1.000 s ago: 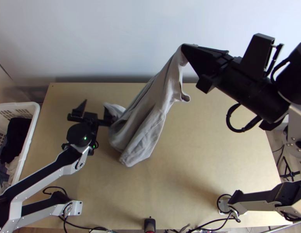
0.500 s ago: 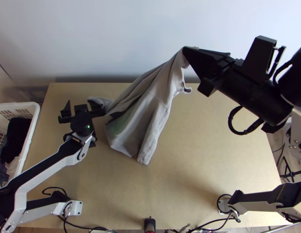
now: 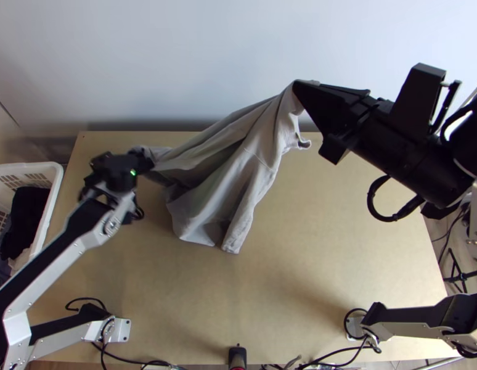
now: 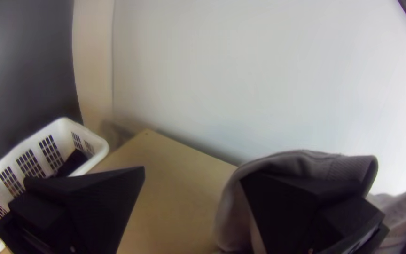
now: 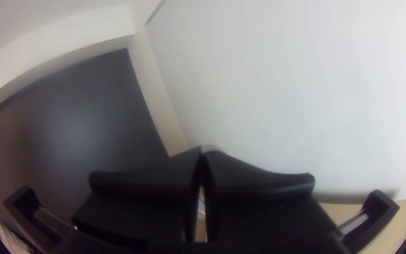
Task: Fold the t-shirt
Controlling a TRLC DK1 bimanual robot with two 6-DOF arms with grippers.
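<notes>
Wall: pale and plain, standing behind the far edge of the worktop [image 3: 312, 246]; a dark grey panel [image 4: 24, 70] stands off past the worktop's far left corner.
Worktop: light wood, with a shadow lying across its near half; cables [image 3: 129, 359] run along its near edge.
Basket: a white basket [image 3: 56, 182] with slotted sides, just beside the worktop's left edge, dark cloth [image 3: 26, 222] inside.
T-shirt: grey, gathered and creased; I have the t-shirt [image 3: 257, 148] slung from high above the worktop's far edge, its loose lower part hanging over the worktop's middle. Whether that lowest part touches the wood, I cannot tell.
Right claw: my right claw [image 5: 203, 153] is closed on the upper end of the shirt, above the worktop's far edge.
Left claw: my left claw [image 4: 192, 173] is wide open over the worktop's far left part, with cloth looped round one finger and a ribbed band [image 4: 353, 167] beside it.
Step in hand: getting a second hold so I can spread the shirt, I judge; the folding proper is not yet begun.
Next move: bring an edge between my left fingers, pinch it, draw the shirt taut and lower it flat onto the worktop.
Risk: the loop could slide off that unclosed finger, or a bunched grip could lay the shirt down crooked.
</notes>
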